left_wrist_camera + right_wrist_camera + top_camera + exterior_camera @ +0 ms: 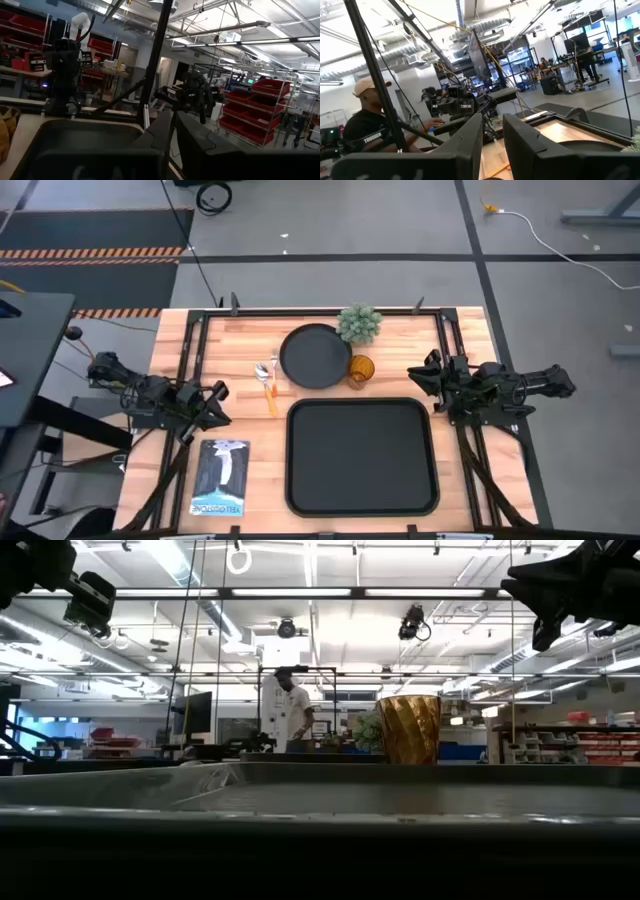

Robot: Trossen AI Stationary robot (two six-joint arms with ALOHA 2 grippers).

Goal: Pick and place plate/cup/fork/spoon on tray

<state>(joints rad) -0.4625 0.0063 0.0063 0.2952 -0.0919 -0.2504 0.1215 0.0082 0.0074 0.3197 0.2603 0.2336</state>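
Note:
The black rectangular tray [362, 455] lies at the table's near middle; its rim fills the low view [320, 802]. The round black plate [315, 356] lies behind it, with the amber cup [361, 368] [408, 728] standing at its right. The orange-handled spoon [263, 374] and fork [271, 388] lie left of the plate. My left gripper [224, 404] [172, 125] hovers at the table's left, open by a narrow gap and empty. My right gripper [412, 383] [492, 130] hovers at the table's right, near the cup, open by a narrow gap and empty.
A small green plant [360, 323] stands at the far edge behind the plate and cup. A blue-and-white packet [222, 477] lies at the near left. Black frame rails [190, 360] run along the table's sides. A person [370, 125] shows beyond the table.

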